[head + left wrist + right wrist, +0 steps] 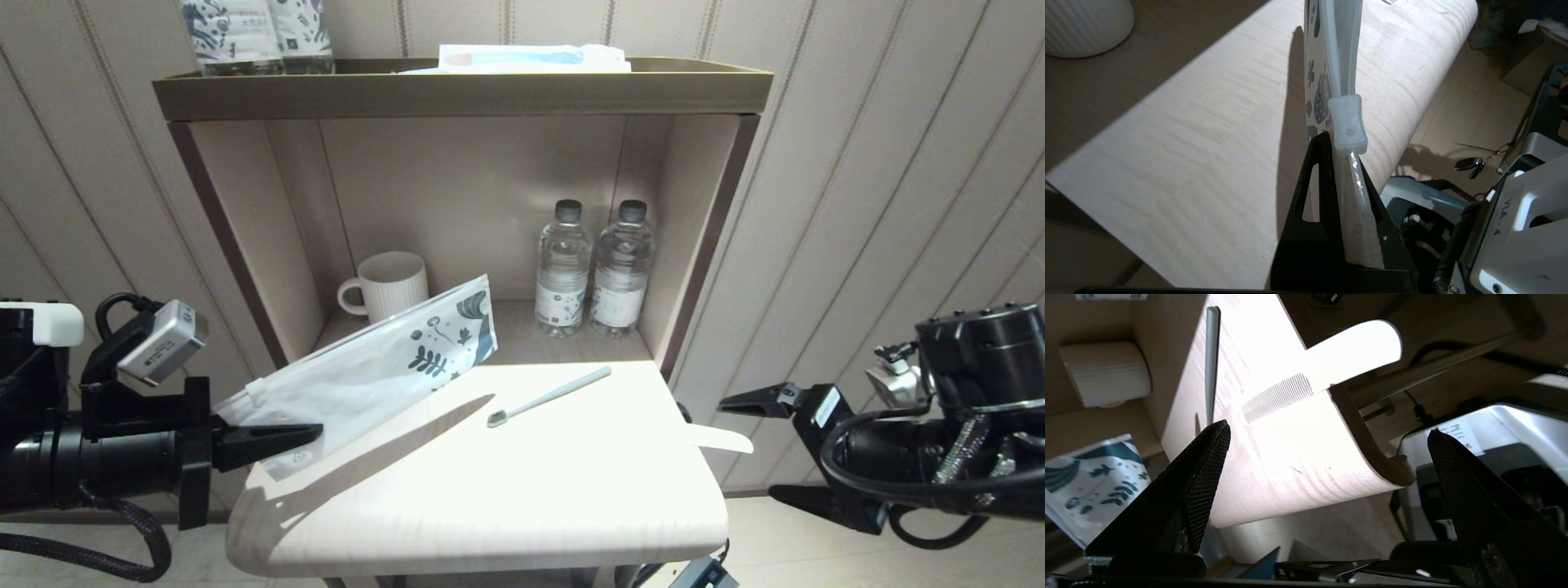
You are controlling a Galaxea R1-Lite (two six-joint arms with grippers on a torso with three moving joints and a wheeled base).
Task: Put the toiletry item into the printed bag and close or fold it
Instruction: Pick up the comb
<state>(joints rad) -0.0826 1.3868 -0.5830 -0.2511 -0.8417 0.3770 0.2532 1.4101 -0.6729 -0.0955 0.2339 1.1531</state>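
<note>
The printed bag [384, 359] slants up from the table's left edge toward the shelf, its teal leaf print at the far, raised end. My left gripper [314, 431] is shut on its near zipper end. In the left wrist view the bag's edge [1337, 61] stands upright between the left gripper's [1341, 143] black fingers, with the slider [1348, 126] just beyond their tips. The toiletry item, a slim pale toothbrush [549, 397], lies flat on the table [506, 490], bristle head nearer me. My right gripper [747, 447] hangs open off the table's right edge, holding nothing. The right wrist view shows the toothbrush [1211, 363] beyond the open right gripper [1327, 428].
A flat cream comb [722, 438] overhangs the table's right edge, close to the right gripper. In the shelf behind stand a ribbed white mug [392, 284] and two water bottles [563, 269]. The top tray [457, 90] carries a white-and-blue package [531, 57] and printed bottles [253, 33].
</note>
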